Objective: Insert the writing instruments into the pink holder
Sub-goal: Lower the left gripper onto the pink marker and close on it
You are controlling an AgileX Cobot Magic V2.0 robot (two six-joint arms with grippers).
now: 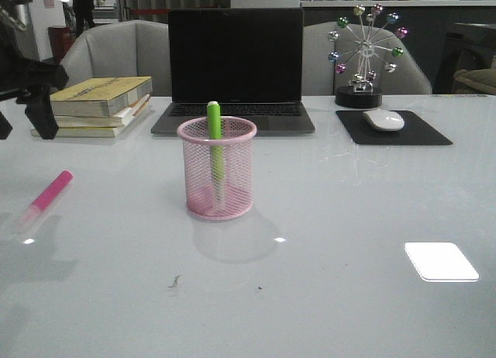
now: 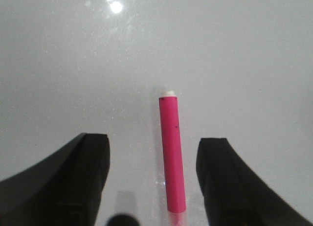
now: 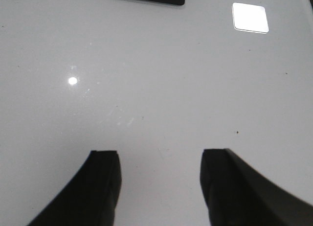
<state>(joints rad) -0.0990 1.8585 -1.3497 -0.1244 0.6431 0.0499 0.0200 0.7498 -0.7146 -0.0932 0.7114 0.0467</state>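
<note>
The left hand (image 2: 152, 187) hangs with its fingers wide apart, the pink highlighter (image 2: 172, 157) lying flat on the surface (image 2: 73, 64) between them, untouched. The right hand (image 3: 159, 187) gapes equally wide over bare surface. Mid-surface, the green highlighter (image 1: 215, 141) stands tilted inside the pink holder (image 1: 218, 189).

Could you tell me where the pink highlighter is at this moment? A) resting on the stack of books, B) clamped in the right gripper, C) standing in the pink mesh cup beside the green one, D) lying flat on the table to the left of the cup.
D: the pink highlighter lies flat on the table, left of the pink mesh cup, between the open fingers of the left gripper; only the green highlighter stands in the cup.
</note>
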